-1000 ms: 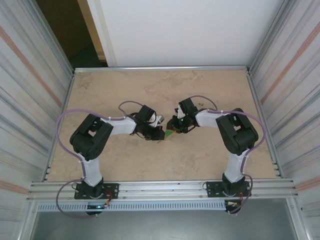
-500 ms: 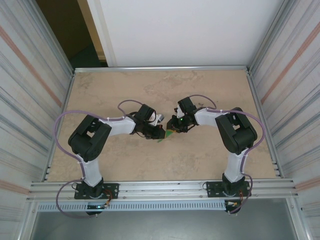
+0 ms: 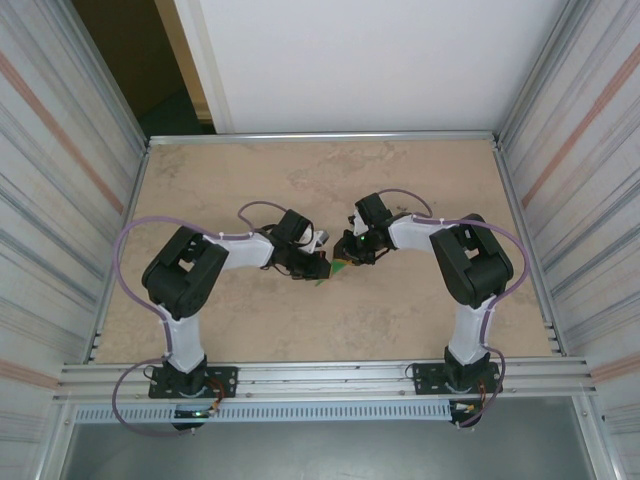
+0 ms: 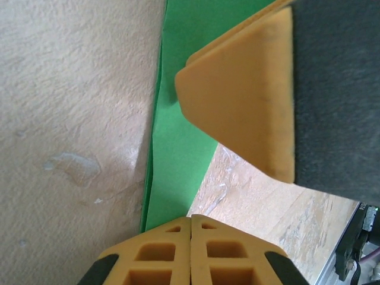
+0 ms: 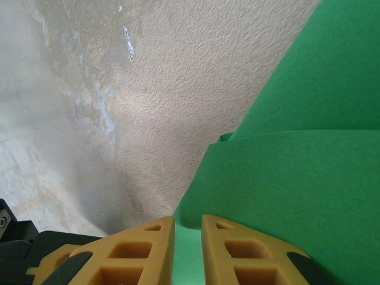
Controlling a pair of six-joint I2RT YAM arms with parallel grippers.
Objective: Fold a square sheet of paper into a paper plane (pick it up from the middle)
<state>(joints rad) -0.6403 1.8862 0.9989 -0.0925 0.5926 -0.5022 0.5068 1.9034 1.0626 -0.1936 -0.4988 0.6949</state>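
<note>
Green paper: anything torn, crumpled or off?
Nothing stands out. The green paper shows clean folded layers with straight edges and no visible tears or crumpling. The left gripper pinches it and the right gripper is part open at it.

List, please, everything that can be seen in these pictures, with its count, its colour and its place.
sheet of paper: one, bright green, folded, at the middle of the table between the two grippers.
table: one, beige marbled, under both arms.
side walls: two, pale striped cloth, left and right of the table.
back panel: one, white, behind the table.
cables: two, purple, looping along the arms.
arms: two, black and pale, bases at the near edge.
left gripper: one, orange fingers, shut, at the paper's edge.
right gripper: one, orange fingers, part open at the paper.
</note>
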